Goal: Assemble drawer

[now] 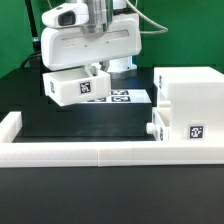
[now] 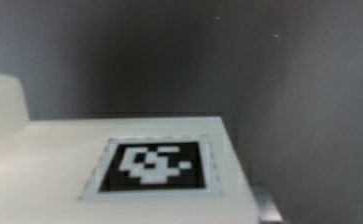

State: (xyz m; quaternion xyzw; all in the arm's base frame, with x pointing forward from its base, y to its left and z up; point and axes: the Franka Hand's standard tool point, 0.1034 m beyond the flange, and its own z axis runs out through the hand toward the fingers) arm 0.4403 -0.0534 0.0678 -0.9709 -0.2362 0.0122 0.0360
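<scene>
My gripper (image 1: pixel 93 68) hangs at the back left of the black table and is shut on a small white tray (image 1: pixel 74 86), holding it tilted just above the table. The tray's square tag (image 1: pixel 88 88) faces the camera. In the wrist view the tray's side (image 2: pixel 53 150) and its tag (image 2: pixel 155 165) fill the lower part, and my fingers hardly show. The large boxy housing (image 1: pixel 192 95) stands at the exterior view's right. A second knobbed tray (image 1: pixel 163 126) sits partly in its lower left side, and a tag (image 1: pixel 196 132) shows on the housing's front.
The marker board (image 1: pixel 128 97) lies flat on the table just beside the held tray. A white border rail (image 1: pixel 100 152) runs along the front edge and up the exterior view's left side (image 1: pixel 10 125). Green backdrop behind.
</scene>
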